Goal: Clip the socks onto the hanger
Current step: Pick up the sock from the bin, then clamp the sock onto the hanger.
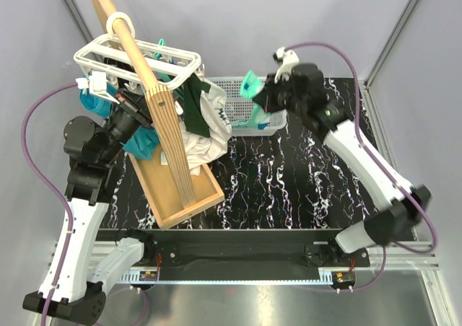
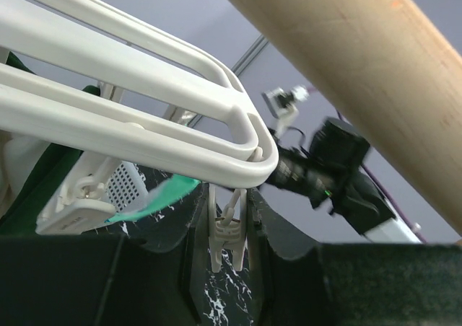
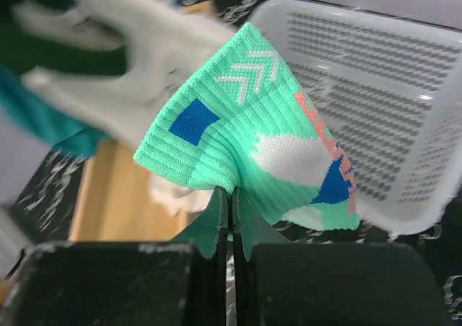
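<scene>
The white hanger (image 1: 108,52) hangs on the wooden pole at the back left; its frame bars (image 2: 144,124) fill the left wrist view. My left gripper (image 1: 137,95) reaches up under it; its jaws (image 2: 228,196) press on both sides of a white clip (image 2: 229,232) hanging from the frame's corner. My right gripper (image 1: 261,95) is shut on a mint green sock (image 1: 250,86) with blue, white and orange marks (image 3: 245,124), held in the air over the basket, right of the hanger. The sock also shows in the left wrist view (image 2: 159,196). Another mint green sock is discernible at the hanger.
The pale wooden pole (image 1: 137,52) rises from a slatted wooden stand (image 1: 180,189). A teal cloth (image 1: 141,142), a dark green garment (image 1: 195,106) and a white cloth (image 1: 206,142) hang or lie below the hanger. A grey mesh basket (image 1: 238,102) sits on the black marbled table (image 1: 289,174).
</scene>
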`<action>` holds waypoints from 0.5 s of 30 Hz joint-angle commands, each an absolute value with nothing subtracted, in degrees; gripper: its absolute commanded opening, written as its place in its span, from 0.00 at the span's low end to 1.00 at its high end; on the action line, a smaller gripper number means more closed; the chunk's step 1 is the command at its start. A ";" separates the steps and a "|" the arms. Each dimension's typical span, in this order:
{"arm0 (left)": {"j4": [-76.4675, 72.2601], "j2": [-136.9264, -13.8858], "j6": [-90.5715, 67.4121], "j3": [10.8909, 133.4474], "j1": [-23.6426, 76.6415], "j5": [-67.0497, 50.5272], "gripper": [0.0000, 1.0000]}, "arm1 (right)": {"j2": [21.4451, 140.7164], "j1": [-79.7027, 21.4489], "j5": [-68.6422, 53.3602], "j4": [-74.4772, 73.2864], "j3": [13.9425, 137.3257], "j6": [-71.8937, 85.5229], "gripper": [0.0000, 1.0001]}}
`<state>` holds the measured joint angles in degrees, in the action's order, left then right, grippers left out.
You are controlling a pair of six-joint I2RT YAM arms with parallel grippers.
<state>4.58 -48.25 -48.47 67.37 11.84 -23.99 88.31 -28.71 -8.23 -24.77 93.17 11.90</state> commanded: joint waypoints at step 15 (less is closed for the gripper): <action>0.79 -49.04 -50.01 68.11 11.69 -26.90 0.00 | 75.39 -41.39 -28.03 -11.34 79.36 26.62 0.00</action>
<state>3.68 -48.97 -49.54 67.37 11.84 -25.45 72.75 -40.51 -24.23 -18.35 76.69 23.07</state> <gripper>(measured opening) 0.264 0.014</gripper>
